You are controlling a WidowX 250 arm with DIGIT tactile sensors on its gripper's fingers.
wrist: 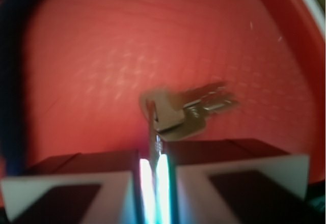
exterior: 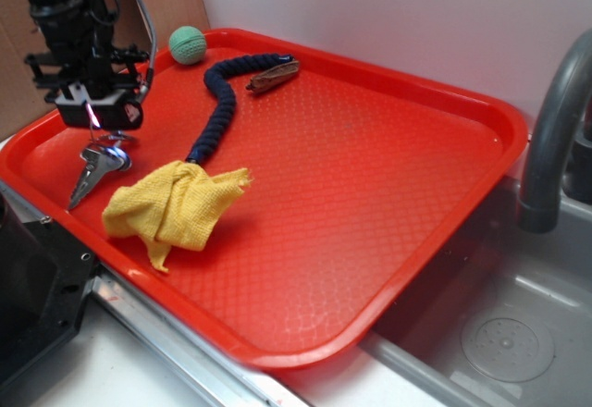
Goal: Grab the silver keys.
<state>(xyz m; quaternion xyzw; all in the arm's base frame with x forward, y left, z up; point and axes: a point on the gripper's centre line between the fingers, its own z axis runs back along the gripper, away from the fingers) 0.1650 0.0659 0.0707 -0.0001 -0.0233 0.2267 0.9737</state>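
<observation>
The fingers, nearly closed, pinch the silver keys dangling just below them

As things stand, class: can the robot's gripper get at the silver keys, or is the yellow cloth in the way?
Probably yes, and it seems to have them: the gripper has its jaws shut on the ring of the silver keys, which hang beneath. The yellow cloth lies beside them on the tray, not over them.

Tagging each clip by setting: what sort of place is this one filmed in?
Probably a kitchen-style sink counter set up for robot trials. A grey faucet curves over a steel sink with a drain, and a red tray of odd props rests across the counter edge beside it.
</observation>
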